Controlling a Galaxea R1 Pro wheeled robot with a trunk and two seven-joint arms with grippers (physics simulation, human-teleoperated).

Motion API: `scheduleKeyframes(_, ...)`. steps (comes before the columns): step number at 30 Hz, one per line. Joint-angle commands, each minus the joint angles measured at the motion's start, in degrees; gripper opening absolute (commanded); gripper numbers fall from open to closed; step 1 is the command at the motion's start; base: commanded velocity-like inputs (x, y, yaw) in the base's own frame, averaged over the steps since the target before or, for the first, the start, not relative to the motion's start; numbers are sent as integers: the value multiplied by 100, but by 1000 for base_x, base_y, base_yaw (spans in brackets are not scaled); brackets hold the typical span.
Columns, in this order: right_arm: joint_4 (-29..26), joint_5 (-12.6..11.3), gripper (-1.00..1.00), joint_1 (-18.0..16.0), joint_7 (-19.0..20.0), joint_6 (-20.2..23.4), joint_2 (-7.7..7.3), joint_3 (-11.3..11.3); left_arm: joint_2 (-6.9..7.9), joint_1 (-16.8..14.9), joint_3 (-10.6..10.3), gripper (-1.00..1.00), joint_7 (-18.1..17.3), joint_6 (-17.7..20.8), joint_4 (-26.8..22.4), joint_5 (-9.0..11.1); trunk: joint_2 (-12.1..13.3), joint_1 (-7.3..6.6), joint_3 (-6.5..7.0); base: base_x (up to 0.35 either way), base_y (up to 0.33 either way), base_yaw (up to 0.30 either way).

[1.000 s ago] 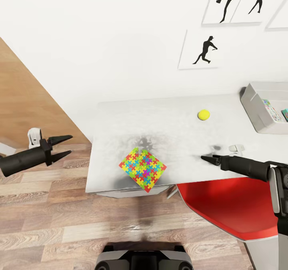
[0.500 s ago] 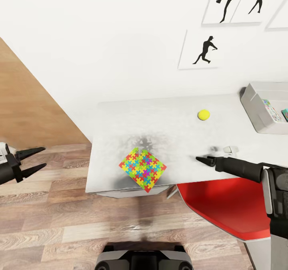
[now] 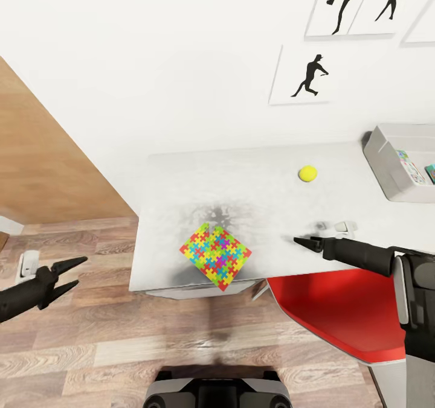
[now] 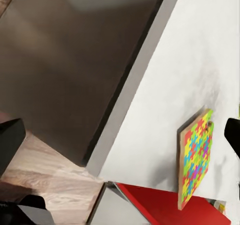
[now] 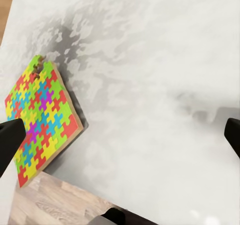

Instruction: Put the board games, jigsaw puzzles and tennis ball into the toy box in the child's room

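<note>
The right claw (image 3: 300, 241) hovers low over the near part of the table (image 3: 175, 172), its jaws parted wide in the right wrist view and nothing between them. Just to its left lies the jigsaw puzzle (image 3: 215, 256), a flat square of bright interlocking pieces set cornerwise at the table's near edge, one corner reaching past the lip. The wrist views show a tan edge under the coloured face (image 5: 42, 117), so it reads as a thin stiff board rather than loose pieces; it should be light and keep its shape, but it lies flush on the table and offers no height for a pinch from above. The overhanging near corner looks like the best place to take hold, one finger above and one below, or the sheet could be slid farther off the lip first; its smooth face may slip in a shallow pinch. Farther off, toward the far right, the tennis ball (image 3: 308, 173) sits alone on the table, small, round and likely to roll if nudged, so the jaws should close across its middle. At the far right stands the toy box (image 3: 386, 166), a light-grey bin with printed boxes already showing inside. A red chair (image 3: 338, 311) is tucked in under the right arm. The left claw (image 3: 69, 273) hangs open and empty over the wood floor (image 3: 109, 347), well apart from the table on the left.
</note>
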Motion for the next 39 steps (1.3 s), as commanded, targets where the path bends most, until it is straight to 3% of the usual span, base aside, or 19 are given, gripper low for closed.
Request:
scheduleKeyframes(1,-12,39,100,10,67,36,-1,0,-272,19,9,100,52,24,4,-301,-9,3,-7,0,0,0)
scheduleKeyframes(2,-12,39,100,10,67,36,-1,0,-272,19,9,100,52,24,4,-301,-9,3,-7,0,0,0)
scheduleKeyframes(6,-20,8,100,28,83,36,-6,12,-842,89,8,100,50,28,18,-915,-9,3,-7,0,0,0)
scheduleKeyframes(7,-20,8,100,28,83,36,-6,12,-842,89,8,100,50,28,18,-915,-9,3,-7,0,0,0)
scheduleKeyframes(9,-22,-1,100,33,87,36,-7,15,-1100,148,9,100,46,29,27,-1226,-9,3,-7,0,0,0)
scheduleKeyframes(10,-22,-1,100,33,87,36,-7,15,-1100,148,9,100,46,29,27,-1226,-9,3,-7,0,0,0)
scheduleKeyframes(12,-24,-6,100,39,93,36,-11,17,-1308,194,9,100,38,29,32,-1524,-9,3,-7,0,6,0)
scheduleKeyframes(13,-24,-6,100,39,93,36,-11,17,-1308,194,9,100,38,29,32,-1524,-9,3,-7,0,11,0)
scheduleKeyframes(18,-25,-17,100,46,243,36,-23,20,-1636,251,7,100,33,25,52,-1986,-9,3,-7,0,114,0)
scheduleKeyframes(23,-21,-15,100,50,465,36,-28,20,-1741,267,8,100,31,23,61,-2130,-9,3,-7,0,221,0)
scheduleKeyframes(39,29,12,100,46,634,36,-2,14,-1802,289,16,100,26,22,68,-2251,-9,3,-7,0,269,0)
